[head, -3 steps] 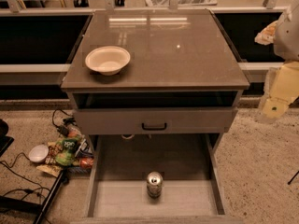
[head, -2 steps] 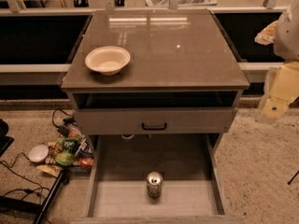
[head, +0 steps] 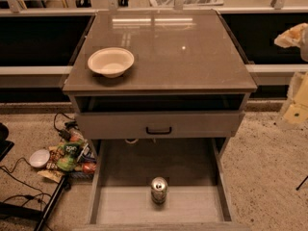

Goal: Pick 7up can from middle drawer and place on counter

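Observation:
The 7up can (head: 159,190) stands upright on the pale plank floor of the open middle drawer (head: 120,206), near the drawer's front centre. The counter (head: 183,57) is the glossy brown-grey cabinet top above it. My gripper (head: 294,71) shows as pale blurred parts at the right edge of the view, beside the cabinet's right side above counter height. It is well away from the can and holds nothing that I can see.
A white bowl (head: 110,61) sits on the counter's left side. The upper drawer front with a black handle (head: 159,130) is slightly open above the middle drawer. Snack bags (head: 70,155), a small white bowl (head: 39,158) and cables lie on the floor to the left.

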Robot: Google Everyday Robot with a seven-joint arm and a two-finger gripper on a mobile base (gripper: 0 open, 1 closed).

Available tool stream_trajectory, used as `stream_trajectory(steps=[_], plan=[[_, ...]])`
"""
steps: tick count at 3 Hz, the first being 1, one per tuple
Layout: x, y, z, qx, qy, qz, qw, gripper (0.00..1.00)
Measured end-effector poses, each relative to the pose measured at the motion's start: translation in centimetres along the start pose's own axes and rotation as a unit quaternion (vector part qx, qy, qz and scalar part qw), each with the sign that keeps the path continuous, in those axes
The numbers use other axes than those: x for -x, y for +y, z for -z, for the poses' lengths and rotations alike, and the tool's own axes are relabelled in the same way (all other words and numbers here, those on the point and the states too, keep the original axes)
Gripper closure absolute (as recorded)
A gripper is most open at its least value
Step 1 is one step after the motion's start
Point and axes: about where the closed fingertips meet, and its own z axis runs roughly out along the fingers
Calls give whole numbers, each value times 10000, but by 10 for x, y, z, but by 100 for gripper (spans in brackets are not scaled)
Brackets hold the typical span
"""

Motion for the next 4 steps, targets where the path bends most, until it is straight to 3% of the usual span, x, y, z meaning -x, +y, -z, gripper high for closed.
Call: stream_trajectory(steps=[1,2,3,4], plan=[[-27,3,-27,-121,-843,-37,9964,0],[-49,10,-76,-224,-1816,-192,9829,0],[-63,12,-133,-417,-3239,-348,9445,0],[-70,19,-175,-454,-3901,-33,9196,0]])
